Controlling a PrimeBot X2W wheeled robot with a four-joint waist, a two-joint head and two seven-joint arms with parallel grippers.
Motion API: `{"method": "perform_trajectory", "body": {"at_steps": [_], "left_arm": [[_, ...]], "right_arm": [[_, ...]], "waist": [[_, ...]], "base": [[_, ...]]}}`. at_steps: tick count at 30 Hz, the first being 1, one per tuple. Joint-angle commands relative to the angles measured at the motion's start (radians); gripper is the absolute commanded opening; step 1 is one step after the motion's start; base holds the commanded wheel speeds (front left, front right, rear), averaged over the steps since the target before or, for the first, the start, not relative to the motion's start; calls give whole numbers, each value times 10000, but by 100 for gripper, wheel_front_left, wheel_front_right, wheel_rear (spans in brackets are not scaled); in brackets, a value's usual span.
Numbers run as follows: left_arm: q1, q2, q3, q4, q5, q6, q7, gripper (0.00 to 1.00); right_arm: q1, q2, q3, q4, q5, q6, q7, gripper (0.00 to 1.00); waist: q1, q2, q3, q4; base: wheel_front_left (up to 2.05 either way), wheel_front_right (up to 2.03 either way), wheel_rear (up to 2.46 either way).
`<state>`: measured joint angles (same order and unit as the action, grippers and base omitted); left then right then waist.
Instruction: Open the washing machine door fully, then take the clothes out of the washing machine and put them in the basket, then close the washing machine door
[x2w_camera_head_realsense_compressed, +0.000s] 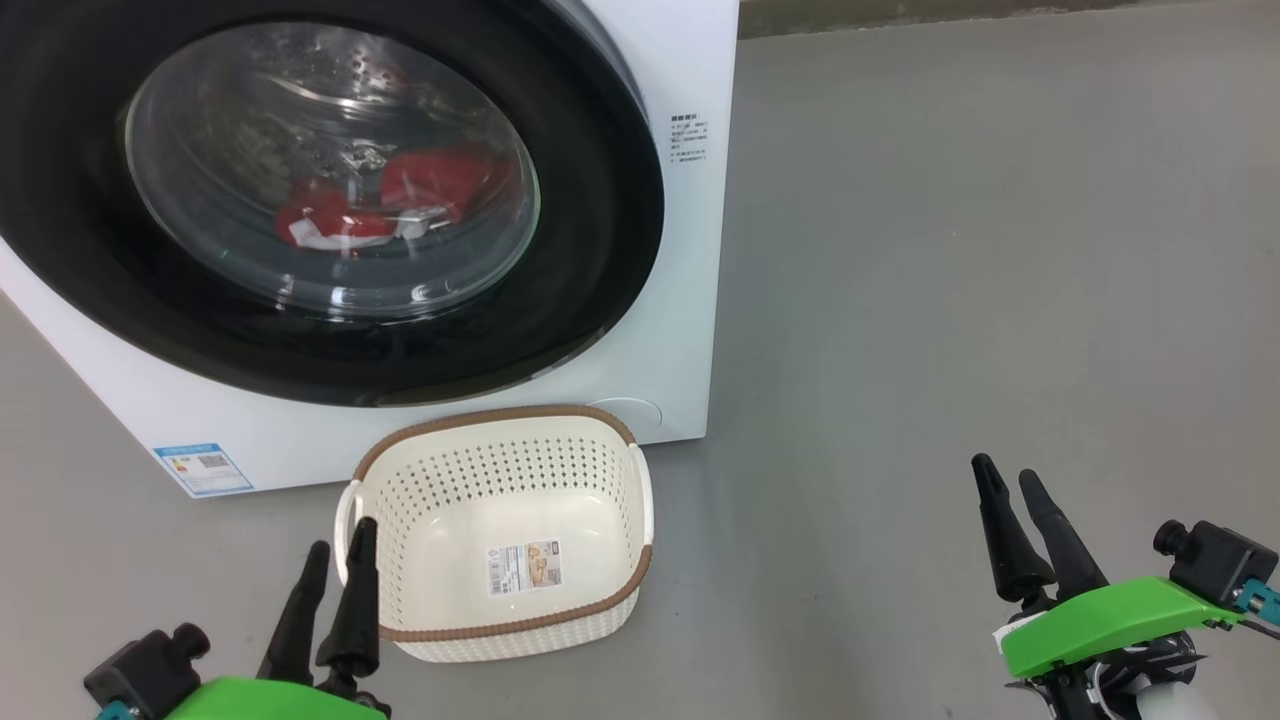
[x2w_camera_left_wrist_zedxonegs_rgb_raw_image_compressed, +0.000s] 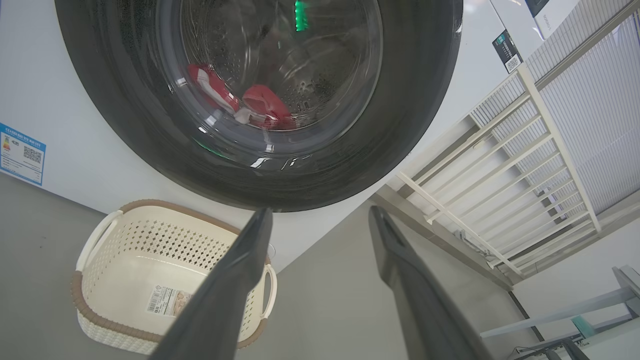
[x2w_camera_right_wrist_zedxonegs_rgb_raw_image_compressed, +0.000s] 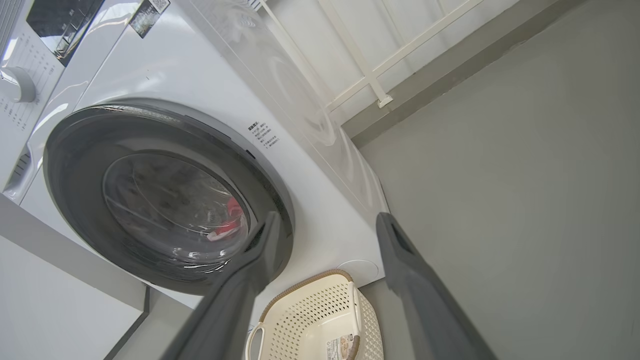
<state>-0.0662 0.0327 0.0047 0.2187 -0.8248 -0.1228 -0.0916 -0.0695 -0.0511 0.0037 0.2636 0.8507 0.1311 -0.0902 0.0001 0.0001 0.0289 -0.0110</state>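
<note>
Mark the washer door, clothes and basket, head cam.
the washing machine door (x2w_camera_head_realsense_compressed: 605, 200): head view, right side of its black rim.
the clothes (x2w_camera_head_realsense_compressed: 440, 185): head view, red fabric behind the door glass.
the basket (x2w_camera_head_realsense_compressed: 450, 545): head view, bare inner bottom, left of the label.

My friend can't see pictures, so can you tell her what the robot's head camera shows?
A white washing machine with its black door shut shows red clothes through the glass. An empty cream basket sits on the floor before it; the left gripper and right gripper are open at the bottom.
</note>
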Motion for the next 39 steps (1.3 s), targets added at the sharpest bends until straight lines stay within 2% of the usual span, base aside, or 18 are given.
{"method": "perform_trajectory", "body": {"at_steps": [1, 39], "left_arm": [[-451, 130, 188, -355, 397, -48, -174, 100], [-574, 153, 362, -685, 4583, -71, -1288, 100]], "right_arm": [[-534, -122, 162, -281, -426, -2, -178, 100], [-861, -309, 729, -520, -4675, -3, -1299, 100]], "waist": [[-1, -1, 5, 2], [-1, -1, -31, -78]], "base": [[0, 0, 0], [0, 0, 0]]}}
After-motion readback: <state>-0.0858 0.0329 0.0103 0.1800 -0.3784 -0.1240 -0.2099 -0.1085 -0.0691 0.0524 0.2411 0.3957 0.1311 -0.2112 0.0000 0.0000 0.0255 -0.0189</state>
